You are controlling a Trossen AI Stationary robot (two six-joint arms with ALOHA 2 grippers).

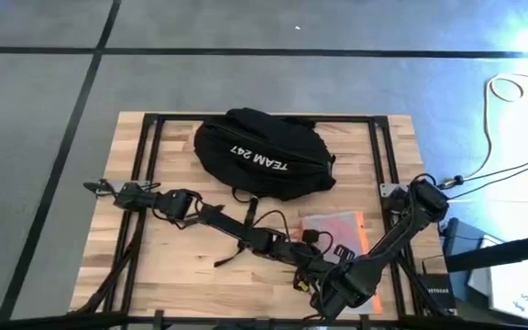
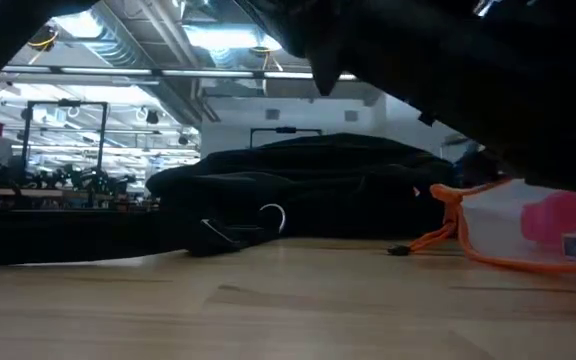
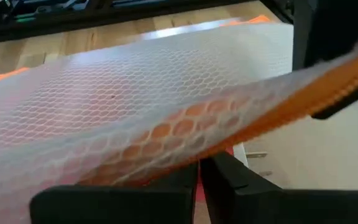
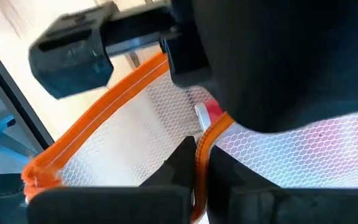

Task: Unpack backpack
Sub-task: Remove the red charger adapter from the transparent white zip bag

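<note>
**Mesh pouch out, backpack behind**

Closest to the lenses is the pouch [image 3: 166,118], a translucent mesh thing with an orange zip edge and something pink inside. In the left wrist view its edge runs across behind the tips of the left pincer's [image 3: 199,177] two dark fingers, which stand nearly together, so that pincer does not look clamped on the pouch. In the right wrist view the orange edge passes between the fingers of the right pincer [image 4: 197,162], pinched close on the hem; the other arm's pincer shows just beyond it near the same edge. Only the right pincer, then, clearly grips the pouch.

From above, the pouch [image 1: 337,227] lies on the worktop [image 1: 168,266] near the front right, with both arms meeting over its near edge.

As for progress: one item appears to be out of the backpack [image 1: 262,154] and at or just above the wood, though the right pincer has not let go of it. Whether anything remains inside cannot be told, since no opening is visible. I judge the task partly done, with the release and any further items left.

The backpack sits at the rear middle of the worktop, lettering up, well apart from both pincers and behind the pouch. The low view shows it [image 2: 308,185] as a dark mound beyond the pouch.
</note>
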